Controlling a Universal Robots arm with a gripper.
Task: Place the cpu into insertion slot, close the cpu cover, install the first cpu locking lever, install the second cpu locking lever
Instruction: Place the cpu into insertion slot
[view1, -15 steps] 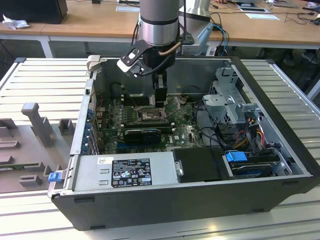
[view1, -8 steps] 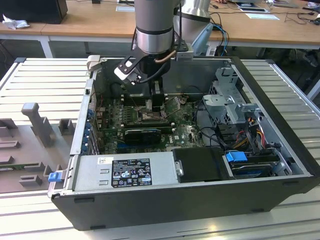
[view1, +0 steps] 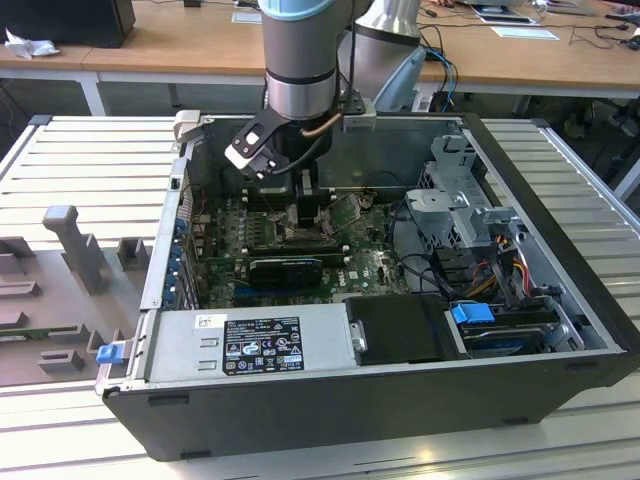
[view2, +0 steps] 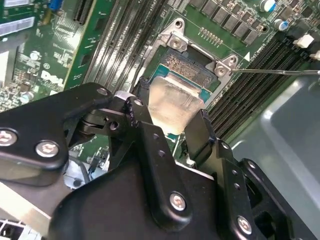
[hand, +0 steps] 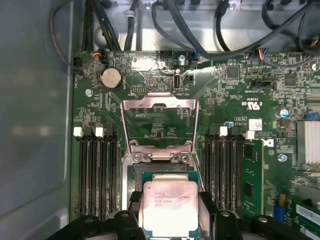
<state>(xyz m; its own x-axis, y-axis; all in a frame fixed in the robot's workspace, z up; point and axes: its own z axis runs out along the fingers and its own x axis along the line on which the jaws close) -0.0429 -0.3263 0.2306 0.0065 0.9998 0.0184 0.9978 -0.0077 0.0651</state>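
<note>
The gripper (view2: 172, 105) is clamped on the chip (hand: 170, 207), just above the socket (view2: 187, 67) — cover (hand: 159, 117) open. Risk: a tilted or offset seating could damage the socket.

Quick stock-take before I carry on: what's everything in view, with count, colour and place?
insertion slot: one, dark centre, on the green motherboard.
cpu: one, silver-grey, held over the insertion slot.
cpu cover: one, silver, swung open.
memory slots: two banks, black, either side of the slot.
coin battery: one, silver, on the motherboard beyond the cover.
computer case: one, black, open on the slatted table.
gripper: one, black, shut on the cpu.
arm: one, grey, reaching into the case.
</note>
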